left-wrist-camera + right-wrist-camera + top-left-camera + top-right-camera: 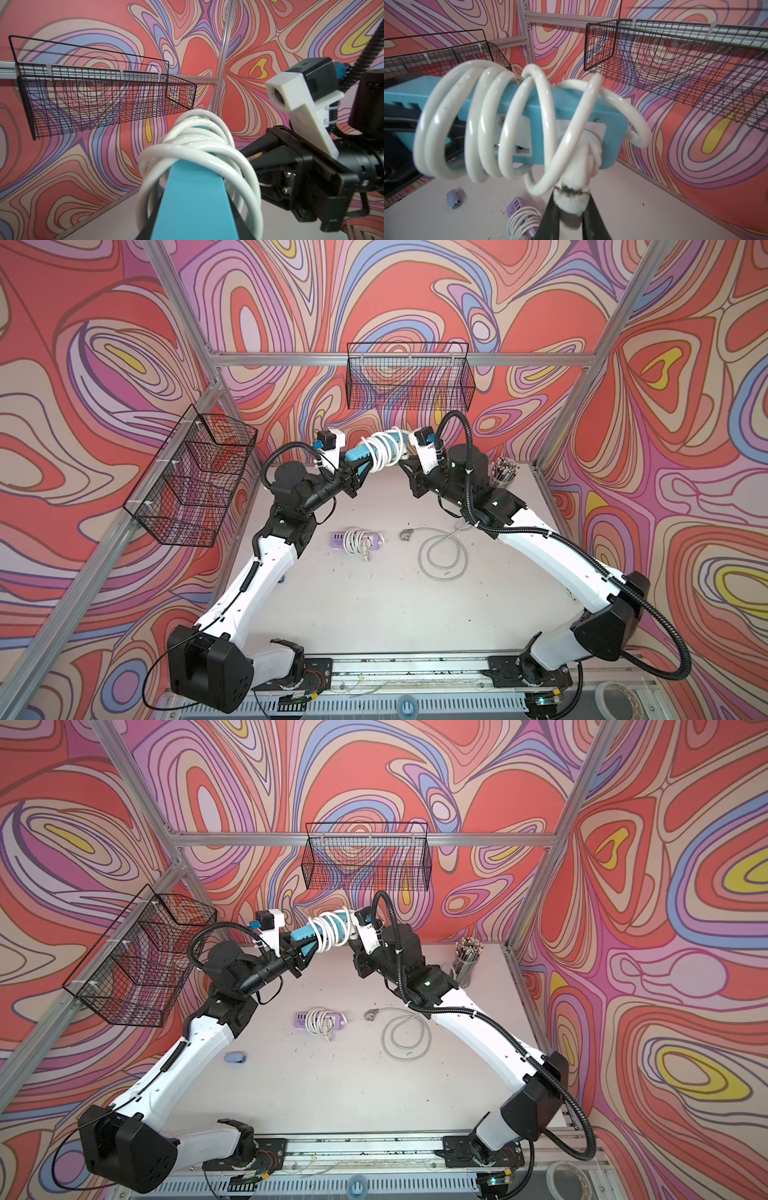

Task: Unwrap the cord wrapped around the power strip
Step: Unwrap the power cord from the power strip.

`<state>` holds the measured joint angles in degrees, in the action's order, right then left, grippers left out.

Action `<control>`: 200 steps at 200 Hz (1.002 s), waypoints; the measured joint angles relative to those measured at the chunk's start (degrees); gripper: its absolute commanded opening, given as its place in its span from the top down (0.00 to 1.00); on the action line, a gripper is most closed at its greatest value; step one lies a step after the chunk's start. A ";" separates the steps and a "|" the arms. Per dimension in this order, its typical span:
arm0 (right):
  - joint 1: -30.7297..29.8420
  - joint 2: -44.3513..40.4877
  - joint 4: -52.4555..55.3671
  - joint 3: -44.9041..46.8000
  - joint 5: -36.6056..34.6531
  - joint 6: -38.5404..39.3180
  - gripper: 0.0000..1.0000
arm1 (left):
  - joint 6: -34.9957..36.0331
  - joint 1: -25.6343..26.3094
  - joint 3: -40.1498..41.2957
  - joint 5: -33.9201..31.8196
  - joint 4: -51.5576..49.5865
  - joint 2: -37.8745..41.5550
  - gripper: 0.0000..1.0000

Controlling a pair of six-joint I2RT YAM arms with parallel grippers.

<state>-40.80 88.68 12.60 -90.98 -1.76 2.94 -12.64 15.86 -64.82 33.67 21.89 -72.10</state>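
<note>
Power strip hangs above the desk, left claw clamped on its bare end as anchor, right claw pinching the plug, seemingly so the cord coils can be led off

The blue strip hung tilted in mid-air over the far side of the table, its white cord looped loosely round it in several coils, plug at one end.

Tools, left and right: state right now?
Left tool: shut on blue strip.
Right tool: shut on plug.
</note>
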 measured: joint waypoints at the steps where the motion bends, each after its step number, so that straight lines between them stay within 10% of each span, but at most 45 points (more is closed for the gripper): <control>1: -0.04 0.00 0.00 -0.04 -0.13 0.02 1.00 | 0.00 0.00 0.00 -0.02 -0.02 0.02 1.00; 40: -0.50 0.04 -0.52 -0.20 -1.81 0.83 1.00 | 0.22 -0.04 0.00 -0.50 -0.04 0.50 1.00; 200: 13.53 -5.01 3.48 3.10 29.62 -0.55 1.00 | -3.91 0.90 0.00 5.16 1.86 -0.61 1.00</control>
<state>-27.27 83.68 16.08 -87.88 27.86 2.39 -16.56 16.75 -64.82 38.83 23.75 -72.71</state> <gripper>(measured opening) 0.145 0.327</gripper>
